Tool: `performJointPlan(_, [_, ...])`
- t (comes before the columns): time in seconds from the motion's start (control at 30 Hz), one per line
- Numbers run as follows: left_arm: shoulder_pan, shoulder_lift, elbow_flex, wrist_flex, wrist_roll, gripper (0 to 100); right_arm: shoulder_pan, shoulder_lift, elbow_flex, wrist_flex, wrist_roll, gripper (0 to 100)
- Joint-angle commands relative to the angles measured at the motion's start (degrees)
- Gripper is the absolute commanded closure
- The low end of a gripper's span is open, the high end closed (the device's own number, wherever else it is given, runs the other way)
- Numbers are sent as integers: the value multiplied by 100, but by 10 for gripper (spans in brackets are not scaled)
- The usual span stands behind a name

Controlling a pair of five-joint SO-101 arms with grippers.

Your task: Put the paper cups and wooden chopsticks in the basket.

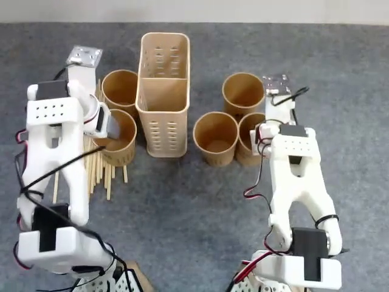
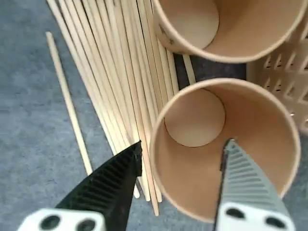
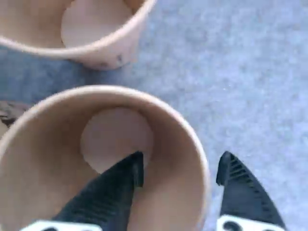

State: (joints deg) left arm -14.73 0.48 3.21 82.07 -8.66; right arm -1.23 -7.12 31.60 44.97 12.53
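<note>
A grey felt-like mat (image 1: 182,213) spreads across the middle; a pale strip (image 1: 194,11) borders it at 12 o'clock

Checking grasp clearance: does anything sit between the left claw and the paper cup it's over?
Nothing visible. The left claw straddles the paper cup's wall, one finger inside, one outside above the wooden chopsticks.

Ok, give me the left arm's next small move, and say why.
Probably close the left gripper on the cup: its fingers are open and straddle the cup's wall, one inside, one outside by the chopsticks, so a grip looks ready. Lifting it to the basket would come after.
</note>
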Motion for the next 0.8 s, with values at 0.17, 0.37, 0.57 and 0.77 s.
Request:
performJointPlan(0.17, [66,497,-48,-264,-35,779,-31,-31,-22,-57,0,749])
performJointPlan(0.37, [101,760,-57,-545,-35,835,-31,-31,-31,-57,-9,793])
performJointPlan(0.57, [110,743,-66,-695,-457,957,-31,-48,-66,-31,-35,976])
performJointPlan(0.77, [84,743,-382,-651,-475,960,-13,-101,-119,251,-18,995])
